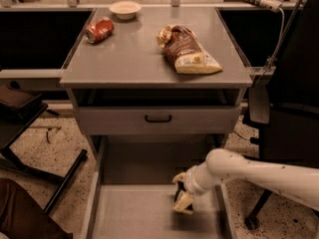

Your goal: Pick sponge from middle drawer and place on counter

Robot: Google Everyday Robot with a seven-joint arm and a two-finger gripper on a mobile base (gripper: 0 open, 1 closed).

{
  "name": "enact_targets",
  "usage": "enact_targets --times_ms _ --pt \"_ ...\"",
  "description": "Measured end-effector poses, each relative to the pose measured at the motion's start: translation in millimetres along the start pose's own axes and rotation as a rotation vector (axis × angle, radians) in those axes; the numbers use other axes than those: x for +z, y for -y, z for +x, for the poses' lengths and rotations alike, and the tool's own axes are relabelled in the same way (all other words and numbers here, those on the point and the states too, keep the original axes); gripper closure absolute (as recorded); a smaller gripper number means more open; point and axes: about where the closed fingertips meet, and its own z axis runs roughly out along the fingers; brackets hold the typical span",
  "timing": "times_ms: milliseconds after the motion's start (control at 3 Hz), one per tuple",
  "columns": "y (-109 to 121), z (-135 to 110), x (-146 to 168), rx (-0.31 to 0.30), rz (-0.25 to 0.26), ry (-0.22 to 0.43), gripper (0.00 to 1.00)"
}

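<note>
The middle drawer (129,214) is pulled out at the bottom of the view, a grey tray with low side rails. My gripper (182,201) reaches in from the right on a white arm and hangs just above the drawer floor, right of centre. It is shut on the sponge (178,193), which shows as a small dark piece with a yellowish edge between the pale fingertips; most of it is hidden. The counter (144,59) is the grey cabinet top above.
On the counter lie a brown and cream snack bag (188,51), a red can (98,30) and a white bowl (124,9). A closed drawer front with a black handle (158,118) sits above the open drawer. A black chair (291,108) stands to the right and dark furniture (20,103) to the left.
</note>
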Motion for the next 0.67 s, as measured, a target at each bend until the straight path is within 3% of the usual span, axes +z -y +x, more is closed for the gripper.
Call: enact_targets --times_ms 333,667 --pt "26.6 -45.7 -112.4 -0.034 0.061 0.046 1.0" --pt "34.2 -88.4 -200.9 -0.069 0.069 0.026 1.0"
